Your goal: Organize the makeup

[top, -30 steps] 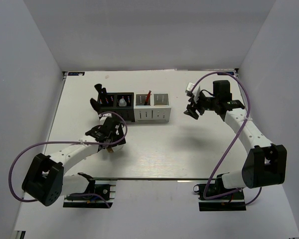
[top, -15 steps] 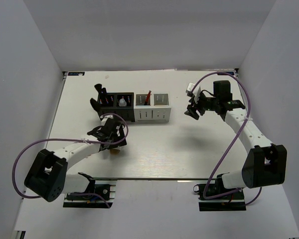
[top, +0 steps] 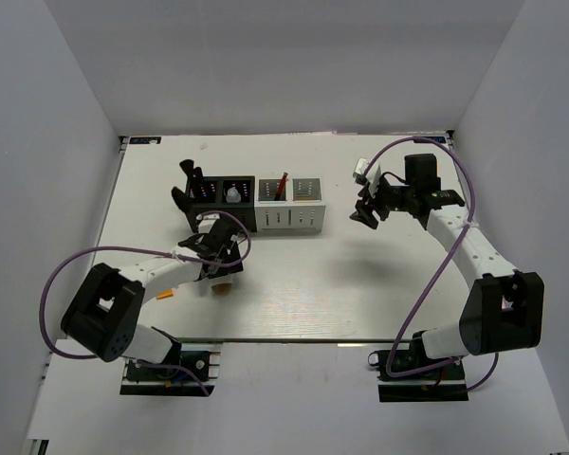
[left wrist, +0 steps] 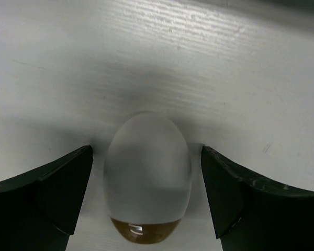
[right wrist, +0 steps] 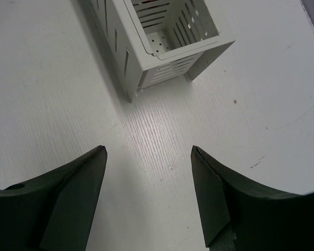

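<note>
A small frosted egg-shaped bottle [left wrist: 146, 175] with an amber end lies on the white table between the fingers of my left gripper [left wrist: 146, 201], which is open with a narrow gap on each side. In the top view the bottle [top: 221, 287] lies just in front of the left gripper [top: 219, 273]. A small orange tube [top: 166, 294] lies beside the left arm. Black brushes [top: 188, 185] and a white sponge [top: 232, 194] sit in the black organizer [top: 213, 216]. A red-and-black stick [top: 281, 185] stands in the white organizer [top: 289, 218]. My right gripper [top: 365, 210] is open and empty.
In the right wrist view the white slotted organizer [right wrist: 167, 52] stands just ahead of the open right gripper [right wrist: 149, 198], with bare table between the fingers. White walls close in the table on the left, back and right.
My left wrist has come down slightly around the bottle, and the bottle has shifted slightly right. The orange tube has come into view beside the arm. The right arm has barely moved.
</note>
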Controlling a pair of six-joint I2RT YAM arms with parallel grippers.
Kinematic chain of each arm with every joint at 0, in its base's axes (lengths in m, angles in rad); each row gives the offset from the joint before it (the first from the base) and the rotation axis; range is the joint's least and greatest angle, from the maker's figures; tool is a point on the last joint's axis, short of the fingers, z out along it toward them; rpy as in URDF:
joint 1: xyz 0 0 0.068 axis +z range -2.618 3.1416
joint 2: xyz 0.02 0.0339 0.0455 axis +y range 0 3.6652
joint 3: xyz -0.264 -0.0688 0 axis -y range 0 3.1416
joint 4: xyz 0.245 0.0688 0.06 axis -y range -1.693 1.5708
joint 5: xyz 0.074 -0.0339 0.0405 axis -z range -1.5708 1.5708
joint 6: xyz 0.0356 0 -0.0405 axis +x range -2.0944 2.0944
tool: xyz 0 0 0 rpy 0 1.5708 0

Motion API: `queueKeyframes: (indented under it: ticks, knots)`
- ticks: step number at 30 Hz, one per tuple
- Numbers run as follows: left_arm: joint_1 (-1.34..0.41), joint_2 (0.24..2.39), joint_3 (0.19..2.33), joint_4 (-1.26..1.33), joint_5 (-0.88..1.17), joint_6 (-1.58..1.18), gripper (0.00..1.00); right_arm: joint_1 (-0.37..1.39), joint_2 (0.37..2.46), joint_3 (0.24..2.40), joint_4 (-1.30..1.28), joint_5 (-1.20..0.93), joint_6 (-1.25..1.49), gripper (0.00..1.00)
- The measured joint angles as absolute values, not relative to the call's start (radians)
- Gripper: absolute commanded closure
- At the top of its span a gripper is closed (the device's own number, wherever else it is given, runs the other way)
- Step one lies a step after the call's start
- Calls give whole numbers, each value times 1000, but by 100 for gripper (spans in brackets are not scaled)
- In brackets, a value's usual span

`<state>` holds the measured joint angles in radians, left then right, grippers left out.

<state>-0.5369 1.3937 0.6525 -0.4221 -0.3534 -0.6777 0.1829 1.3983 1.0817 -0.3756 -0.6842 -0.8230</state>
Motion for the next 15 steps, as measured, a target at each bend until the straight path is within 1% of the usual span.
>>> queueKeyframes:
  ticks: [3, 6, 7, 10, 15]
  knots:
    - [-540, 1431, 680, -422, -377, -686, 13, 183, 1398, 1082, -376, -684, -823, 29]
    - [-542, 1443, 686, -414, -390, -698, 21, 182, 1398, 1082, -376, -684, -823, 28]
    - [-543, 1444, 688, -413, -392, -701, 23, 181, 1398, 1082, -376, -684, -823, 28]
    - [-553, 1449, 690, -411, -398, -708, 23, 176, 1398, 1082, -376, -684, -823, 28]
    - [-580, 1448, 690, -417, -404, -717, 18, 170, 1398, 1082, -376, -684, -823, 28]
